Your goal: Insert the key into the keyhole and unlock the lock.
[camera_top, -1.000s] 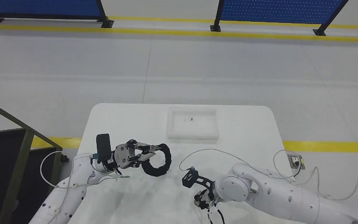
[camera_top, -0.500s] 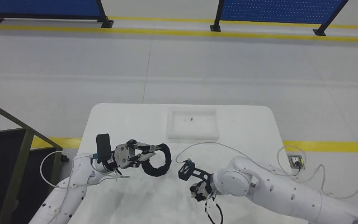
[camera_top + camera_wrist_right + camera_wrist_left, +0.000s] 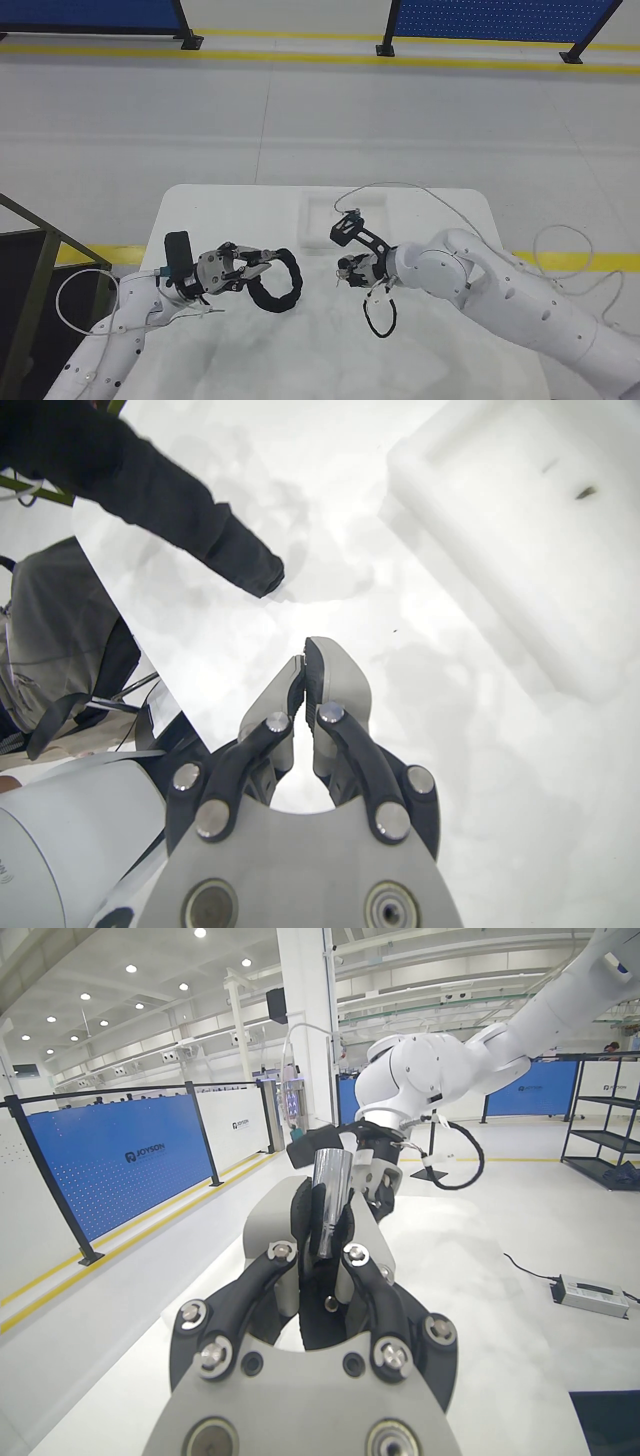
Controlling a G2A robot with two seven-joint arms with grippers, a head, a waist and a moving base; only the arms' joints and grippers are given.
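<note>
Left gripper (image 3: 252, 268) is clamped on the cable lock (image 3: 283, 285), held above the white table (image 3: 230, 350) toward its left side. The lock is a thick black cable with a matte, fabric-like cover, curled into an open ring just past the fingertips. Its end piece is a smooth chrome cylinder (image 3: 330, 1188), round and shiny, squeezed between the black finger pads. The cylinder's long axis runs along the fingers, free end pointing out past the tips toward the right gripper (image 3: 347, 268). The keyhole can't be made out.

The right gripper hangs over mid-table, near the lock but apart from it. Its grey fingers (image 3: 345, 680) are pressed together at the tips, and I cannot tell whether a key is between them. In the right wrist view, a blunt black cable end (image 3: 250, 567) points toward those tips.

A white foam tray (image 3: 345, 222), shallow and rectangular, sits at the table's far edge.
</note>
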